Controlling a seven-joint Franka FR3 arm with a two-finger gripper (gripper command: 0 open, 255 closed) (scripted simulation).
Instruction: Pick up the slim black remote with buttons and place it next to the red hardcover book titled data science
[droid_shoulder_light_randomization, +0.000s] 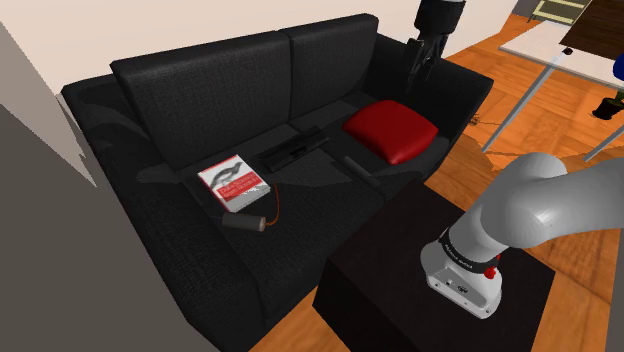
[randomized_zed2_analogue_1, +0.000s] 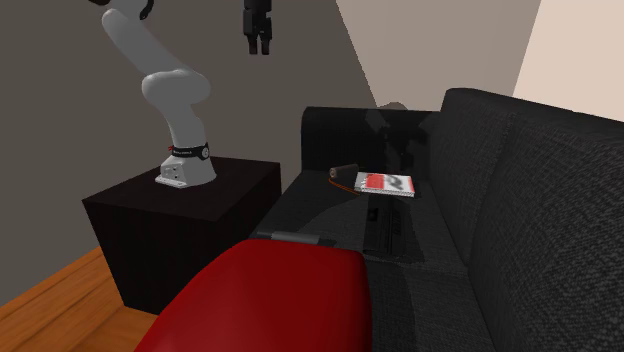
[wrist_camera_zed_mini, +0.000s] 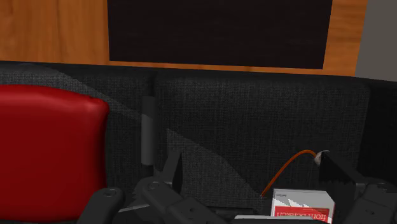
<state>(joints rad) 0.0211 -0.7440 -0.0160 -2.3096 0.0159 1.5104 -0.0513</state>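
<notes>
High over the black fabric sofa (droid_shoulder_light_randomization: 200, 90), hangs with jaws apart, holding nothing. Yet to grasp the slim dark-grey remote (droid_shoulder_light_randomization: 357, 164) at the seat's front edge, then carry it beside the red-and-white hardcover book (droid_shoulder_light_randomization: 234, 183).

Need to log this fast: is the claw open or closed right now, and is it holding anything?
Claw: open, holding nothing.

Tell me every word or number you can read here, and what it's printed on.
Book: lettering on its red and white cover, too blurred to read.
Arm's base: a small dark marking, too small to read.
Nothing else carries text.
</notes>
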